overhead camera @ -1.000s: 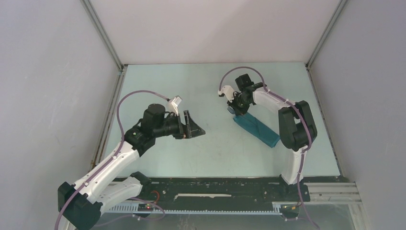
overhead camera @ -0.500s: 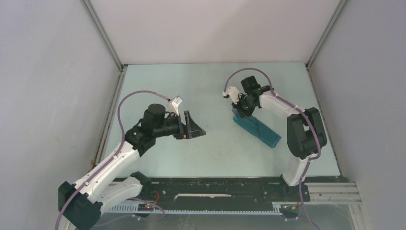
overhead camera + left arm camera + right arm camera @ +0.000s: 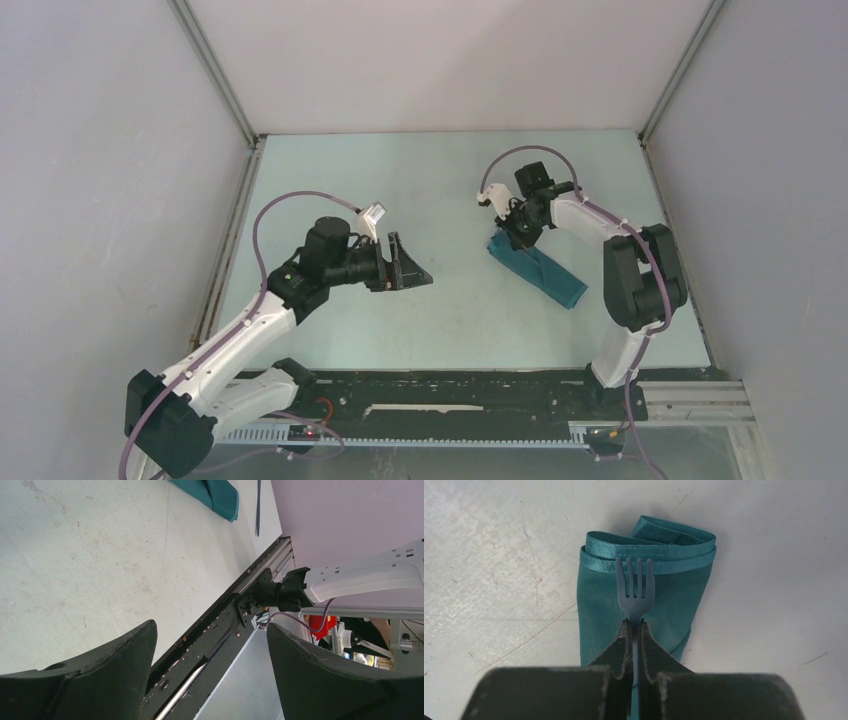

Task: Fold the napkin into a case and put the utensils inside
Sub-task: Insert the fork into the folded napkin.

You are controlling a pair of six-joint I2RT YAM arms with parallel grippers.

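Right gripper (image 3: 634,626) clamps a grey-blue fork (image 3: 636,587), tines over the far end of the teal case (image 3: 596,605), right of centre on the table (image 3: 400,180). Only the wrist view shows the fork. Left gripper (image 3: 410,268) hangs mid-left, fingers apart.

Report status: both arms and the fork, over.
Left jaws open, empty, hovering apart from the cloth. Right jaws shut on fork, tines over teal case. Nothing seen blocking the case.
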